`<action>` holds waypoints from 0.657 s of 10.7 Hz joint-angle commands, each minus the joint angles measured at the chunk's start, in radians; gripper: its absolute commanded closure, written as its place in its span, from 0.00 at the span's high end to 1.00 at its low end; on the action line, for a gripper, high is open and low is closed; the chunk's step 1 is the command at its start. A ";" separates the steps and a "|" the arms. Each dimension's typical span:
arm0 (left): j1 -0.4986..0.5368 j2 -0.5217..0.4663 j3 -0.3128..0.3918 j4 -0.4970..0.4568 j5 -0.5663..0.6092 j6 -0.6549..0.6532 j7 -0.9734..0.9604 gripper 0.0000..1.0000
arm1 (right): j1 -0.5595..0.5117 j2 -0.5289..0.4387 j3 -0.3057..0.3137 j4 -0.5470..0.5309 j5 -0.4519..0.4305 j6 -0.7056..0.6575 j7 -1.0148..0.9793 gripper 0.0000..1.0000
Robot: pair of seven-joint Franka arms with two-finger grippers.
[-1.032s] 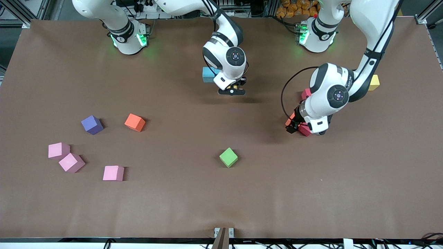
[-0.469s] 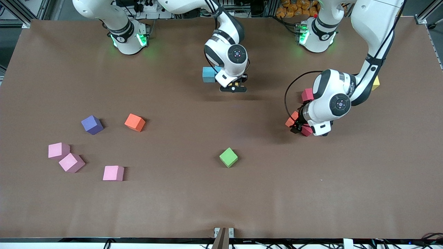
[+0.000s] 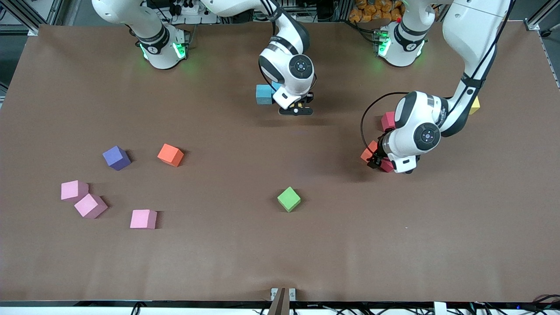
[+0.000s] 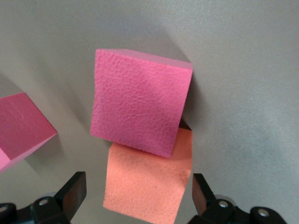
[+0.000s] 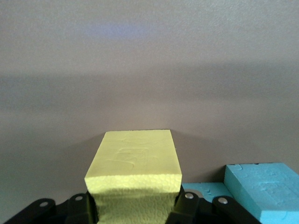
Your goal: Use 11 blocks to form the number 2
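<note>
Though half hidden under the left gripper [image 4: 135,198], orange block [image 4: 149,186].

Blocks [image 3: 289,199] (scattered) on brown table [image 3: 280,253]

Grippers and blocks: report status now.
Right gripper shut on yellow block, beside blue block. Left gripper open over orange block; red block touching it.

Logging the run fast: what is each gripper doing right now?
Left gripper: open, straddling the orange block beside the red block.
Right gripper: shut on a yellow block, by the blue blocks.
</note>
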 commanded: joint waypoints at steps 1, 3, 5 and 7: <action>-0.011 0.016 0.010 0.025 0.022 -0.019 0.018 1.00 | 0.018 -0.008 -0.005 -0.034 0.018 0.026 0.017 0.22; -0.011 0.034 0.012 0.044 0.022 -0.019 0.028 1.00 | 0.018 -0.006 -0.005 -0.034 0.018 0.030 0.017 0.49; -0.011 0.044 0.012 0.049 0.022 -0.019 0.069 1.00 | 0.015 -0.008 -0.005 -0.031 0.032 0.029 0.024 1.00; -0.011 0.044 0.012 0.071 0.040 -0.021 0.084 1.00 | 0.014 -0.014 -0.006 -0.025 0.055 0.030 0.024 1.00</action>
